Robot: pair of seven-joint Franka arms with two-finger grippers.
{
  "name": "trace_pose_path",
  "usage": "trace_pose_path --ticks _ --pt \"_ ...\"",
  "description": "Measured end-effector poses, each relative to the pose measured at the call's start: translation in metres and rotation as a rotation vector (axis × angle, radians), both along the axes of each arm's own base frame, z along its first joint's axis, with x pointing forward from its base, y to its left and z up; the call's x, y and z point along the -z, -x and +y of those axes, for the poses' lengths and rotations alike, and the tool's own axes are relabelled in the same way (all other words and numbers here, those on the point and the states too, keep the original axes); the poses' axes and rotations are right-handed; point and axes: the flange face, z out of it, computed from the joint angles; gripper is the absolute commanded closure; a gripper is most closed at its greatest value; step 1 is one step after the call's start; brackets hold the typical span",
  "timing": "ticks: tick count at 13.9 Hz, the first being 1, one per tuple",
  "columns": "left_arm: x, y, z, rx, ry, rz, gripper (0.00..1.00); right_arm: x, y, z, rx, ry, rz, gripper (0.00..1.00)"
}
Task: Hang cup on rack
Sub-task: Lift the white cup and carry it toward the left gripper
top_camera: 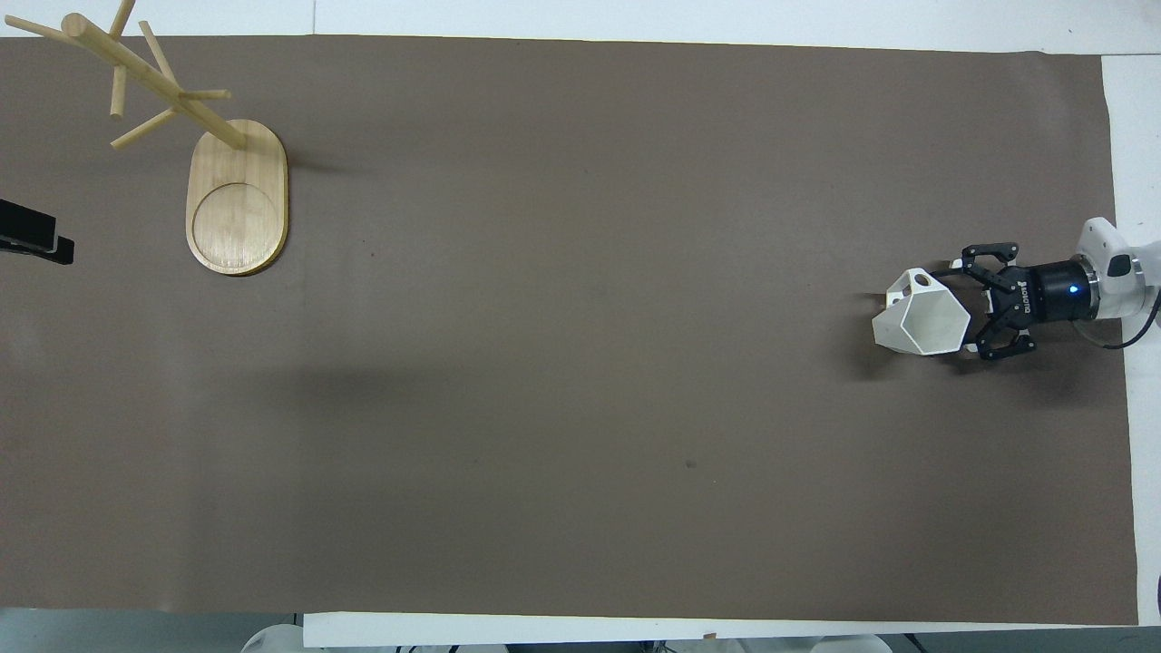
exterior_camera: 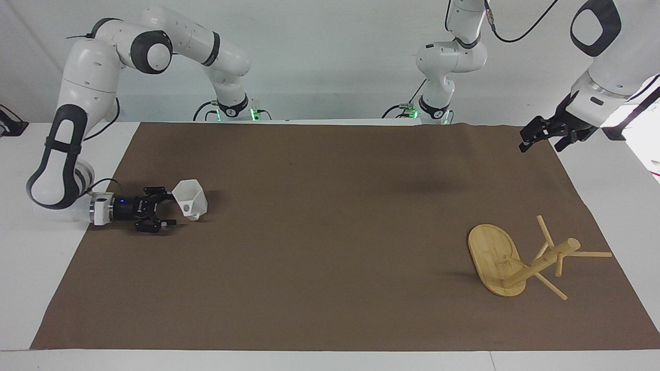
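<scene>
The white faceted cup (exterior_camera: 190, 202) (top_camera: 916, 322) sits on the brown cloth toward the right arm's end of the table. Its handle loop is on the side farther from the robots. My right gripper (exterior_camera: 170, 207) (top_camera: 967, 308) is low over the cloth, level with the cup and open. Its fingers reach the cup's near wall, one on each side. I cannot tell if they touch it. The bamboo rack (exterior_camera: 492, 252) (top_camera: 236, 199) stands upright toward the left arm's end. My left gripper (exterior_camera: 541, 144) waits open, raised over the cloth's edge there.
The brown cloth (exterior_camera: 330, 247) (top_camera: 580, 363) covers most of the white table. Only the cup and the rack stand on it. The left gripper's black tip (top_camera: 32, 234) shows at the overhead view's edge, nearer to the robots than the rack.
</scene>
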Motion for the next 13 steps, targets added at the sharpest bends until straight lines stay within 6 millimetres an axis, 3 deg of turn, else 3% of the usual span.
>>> trace_pose_path --ticks 2,13 --pt "0.000 0.000 0.000 0.000 0.000 0.000 0.00 0.004 0.003 0.011 -0.018 -0.014 -0.009 0.00" --pt "0.000 0.000 0.000 0.000 0.000 0.000 0.00 -0.006 0.005 0.034 -0.081 -0.093 -0.083 0.00"
